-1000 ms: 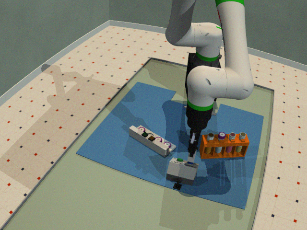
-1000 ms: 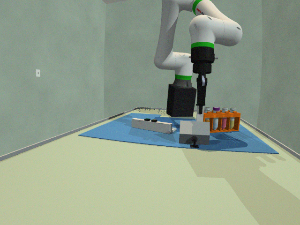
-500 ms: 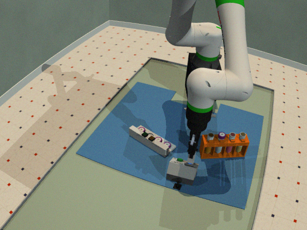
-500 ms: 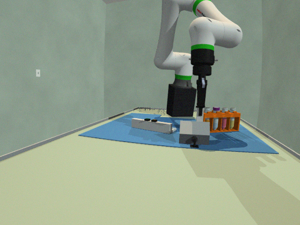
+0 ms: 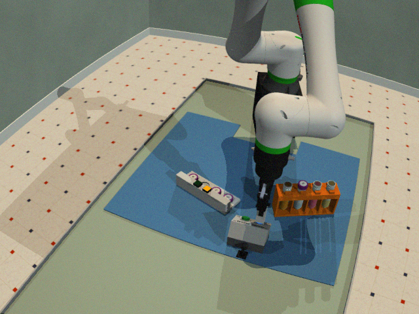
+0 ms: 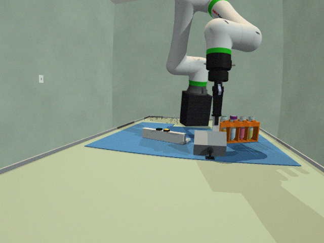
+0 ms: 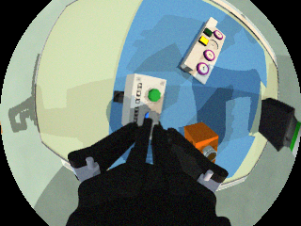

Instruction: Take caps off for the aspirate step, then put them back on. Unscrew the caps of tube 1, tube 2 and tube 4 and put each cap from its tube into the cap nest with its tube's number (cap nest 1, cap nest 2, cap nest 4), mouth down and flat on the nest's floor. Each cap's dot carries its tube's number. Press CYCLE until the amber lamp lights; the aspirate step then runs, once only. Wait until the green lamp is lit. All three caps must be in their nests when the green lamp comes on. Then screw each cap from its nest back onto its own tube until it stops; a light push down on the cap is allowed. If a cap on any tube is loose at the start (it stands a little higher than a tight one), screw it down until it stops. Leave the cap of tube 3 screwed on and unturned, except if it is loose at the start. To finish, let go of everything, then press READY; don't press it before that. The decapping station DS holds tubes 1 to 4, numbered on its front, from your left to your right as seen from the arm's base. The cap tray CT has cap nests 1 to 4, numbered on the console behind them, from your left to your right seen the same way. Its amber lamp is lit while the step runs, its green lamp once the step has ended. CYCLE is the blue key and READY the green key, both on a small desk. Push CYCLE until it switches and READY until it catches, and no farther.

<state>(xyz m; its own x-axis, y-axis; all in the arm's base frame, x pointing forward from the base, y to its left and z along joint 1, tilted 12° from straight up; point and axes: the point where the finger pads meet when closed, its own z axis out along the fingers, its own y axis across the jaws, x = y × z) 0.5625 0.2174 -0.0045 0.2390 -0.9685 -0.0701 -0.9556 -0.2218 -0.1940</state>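
Note:
My gripper [image 5: 260, 218] is shut and empty, pointing straight down, its fingertips on the blue CYCLE key [image 7: 147, 115] at the right of the small grey desk [image 5: 248, 233]. The green READY key [image 5: 245, 218] sits beside it, untouched. On the cap tray [image 5: 207, 191] three purple caps lie in nests: one at the left end [image 5: 193, 176] and two at the right end [image 5: 216, 190] [image 5: 228, 196]. The amber lamp [image 5: 206, 189] glows; the green lamp [image 5: 197, 183] is dark. In the orange station [image 5: 306, 201] one tube keeps its purple cap [image 5: 302, 184]; the other three stand open.
The arm's black base [image 6: 195, 108] stands behind the desk. A small black stand [image 5: 242, 254] sits in front of the desk. The blue mat [image 5: 189, 158] lies under all of the equipment. The station is close to the right of my gripper.

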